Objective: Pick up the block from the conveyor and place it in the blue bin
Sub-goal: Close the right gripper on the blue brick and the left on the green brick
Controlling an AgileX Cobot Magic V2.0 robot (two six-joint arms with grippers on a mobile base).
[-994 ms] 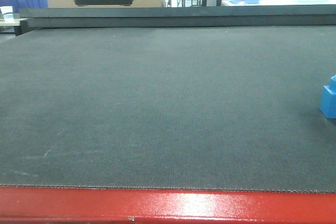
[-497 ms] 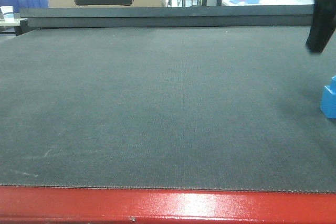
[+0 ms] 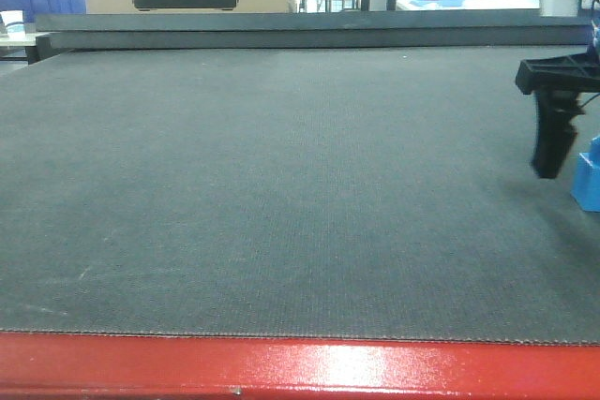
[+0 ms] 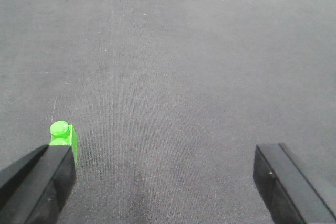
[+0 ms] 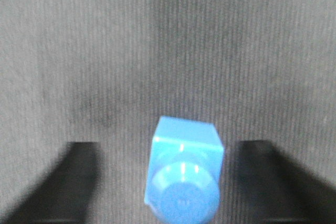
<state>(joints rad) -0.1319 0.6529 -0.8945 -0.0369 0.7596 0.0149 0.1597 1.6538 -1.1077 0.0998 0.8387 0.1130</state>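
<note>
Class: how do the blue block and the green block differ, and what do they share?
The blue block is bright blue; the green block is lime. The blue block lies centred between the right gripper's open fingers; the green block sits by one left gripper finger. Both are studded, on the belt.

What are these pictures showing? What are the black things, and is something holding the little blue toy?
This is a robot with two arms. Each arm ends in a tool with two black fingers, and a small camera sits beside each tool. One picture looks across the wide grey conveyor from over its red frame. The left arm's camera shows the left tool open over the belt, with a little green block next to one finger. The right arm's camera shows the right tool open too, with a finger on either side of the blue block but not touching it. So nothing is held yet.
</note>
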